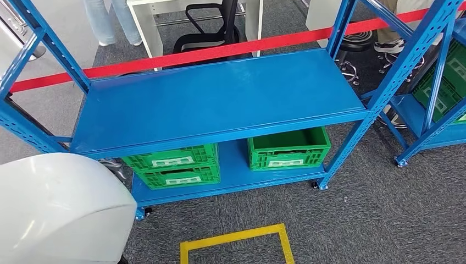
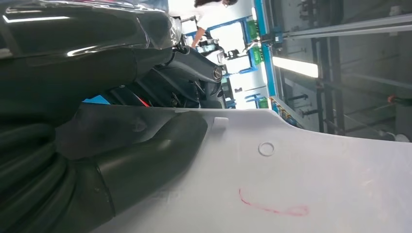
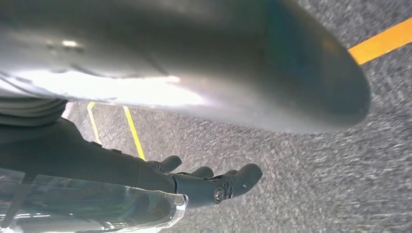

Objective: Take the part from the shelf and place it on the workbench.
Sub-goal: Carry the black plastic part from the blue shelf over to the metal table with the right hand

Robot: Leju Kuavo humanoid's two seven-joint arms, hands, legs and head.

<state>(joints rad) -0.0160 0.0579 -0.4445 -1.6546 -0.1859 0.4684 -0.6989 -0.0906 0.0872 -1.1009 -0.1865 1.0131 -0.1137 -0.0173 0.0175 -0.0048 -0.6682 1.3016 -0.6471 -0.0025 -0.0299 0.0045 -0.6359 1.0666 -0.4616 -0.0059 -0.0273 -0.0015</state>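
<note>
The part (image 1: 55,209) is a large white curved shell at the lower left of the head view, in front of the blue shelf (image 1: 220,99). Seen from the left wrist, the white part (image 2: 301,184) has a red scribble on it, and my left hand (image 2: 121,160) grips its edge, the thick thumb lying on its face. My right hand (image 3: 194,182) hangs over the grey carpet with its fingers stretched out and nothing in them. A pale curved surface (image 3: 194,63) looms close beside it; I cannot tell what it is.
The shelf's upper board is bare. Three green crates (image 1: 173,165) (image 1: 288,148) sit on its lower board. A yellow floor square (image 1: 236,242) lies in front. Red tape (image 1: 220,52) runs behind the shelf, with a chair (image 1: 209,27) and a person's legs (image 1: 112,19) beyond. Another blue rack (image 1: 434,99) stands right.
</note>
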